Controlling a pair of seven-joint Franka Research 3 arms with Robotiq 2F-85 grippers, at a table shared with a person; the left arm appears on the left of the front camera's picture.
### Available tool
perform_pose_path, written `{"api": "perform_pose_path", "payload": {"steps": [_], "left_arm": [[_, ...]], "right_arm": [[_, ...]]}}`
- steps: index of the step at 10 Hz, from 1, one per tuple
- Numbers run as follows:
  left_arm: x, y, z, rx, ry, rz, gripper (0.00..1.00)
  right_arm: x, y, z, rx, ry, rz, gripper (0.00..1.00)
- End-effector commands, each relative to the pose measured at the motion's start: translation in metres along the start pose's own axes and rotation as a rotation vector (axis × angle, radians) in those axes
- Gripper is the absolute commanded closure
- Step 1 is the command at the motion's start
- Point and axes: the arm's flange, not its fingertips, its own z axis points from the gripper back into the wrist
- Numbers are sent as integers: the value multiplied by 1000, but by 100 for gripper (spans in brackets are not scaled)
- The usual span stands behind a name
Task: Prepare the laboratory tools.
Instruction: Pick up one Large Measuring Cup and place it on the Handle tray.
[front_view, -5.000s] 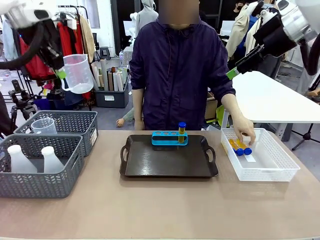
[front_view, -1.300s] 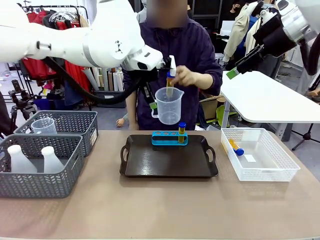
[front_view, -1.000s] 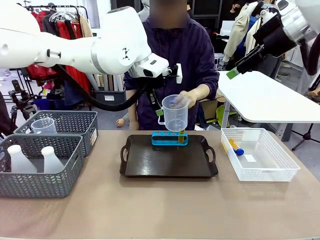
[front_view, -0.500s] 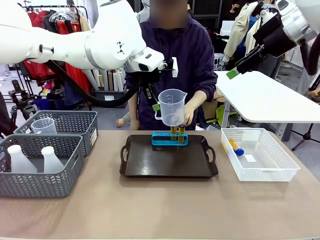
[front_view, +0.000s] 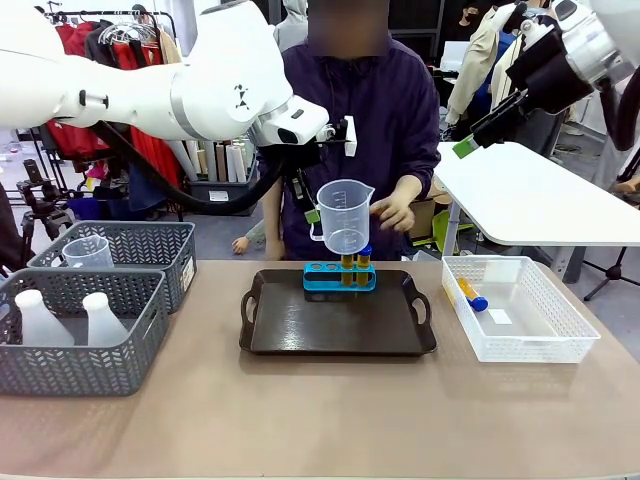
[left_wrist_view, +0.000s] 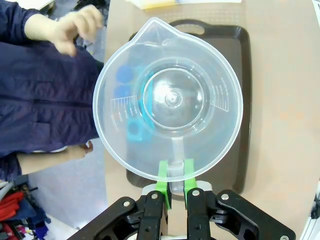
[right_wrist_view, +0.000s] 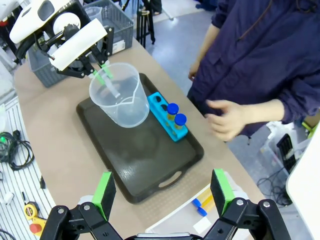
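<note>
My left gripper (left_wrist_view: 174, 176) is shut on the handle of the clear measuring beaker (front_view: 345, 214), holding it upright in the air over the back of the black tray (front_view: 335, 325). Below it the blue rack (front_view: 340, 278) holds two amber tubes with blue caps (right_wrist_view: 176, 115) at its right end. More amber tubes (front_view: 470, 294) lie in the white mesh basket (front_view: 545, 335). Two white flasks (front_view: 60, 318) stand in the near grey basket. My right gripper (right_wrist_view: 162, 192) hangs open high above the table's right side. The person's hand (front_view: 397, 212) hovers behind the beaker.
Two grey woven baskets (front_view: 150, 300) stand at the left; the far one holds another clear beaker (front_view: 88, 251). A white table (front_view: 540, 195) stands behind at the right. The person stands at the far edge, right behind the tray.
My left arm carried the beaker from far left to above the tray. The person set a second tube in the rack and has now lifted the hand away.
</note>
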Motion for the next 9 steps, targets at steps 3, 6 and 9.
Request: {"api": "perform_pose_path", "payload": {"steps": [3,6,9], "left_arm": [[-1,1,3,4,-2,1,100],[11,-1,-13,-18,52,-76,100],[34,-4,-60,-83,52,-165,100]], "right_arm": [[0,0,2,-3,4,6,0],[0,0,2,-3,4,6,0],[0,0,2,-3,4,6,0]]}}
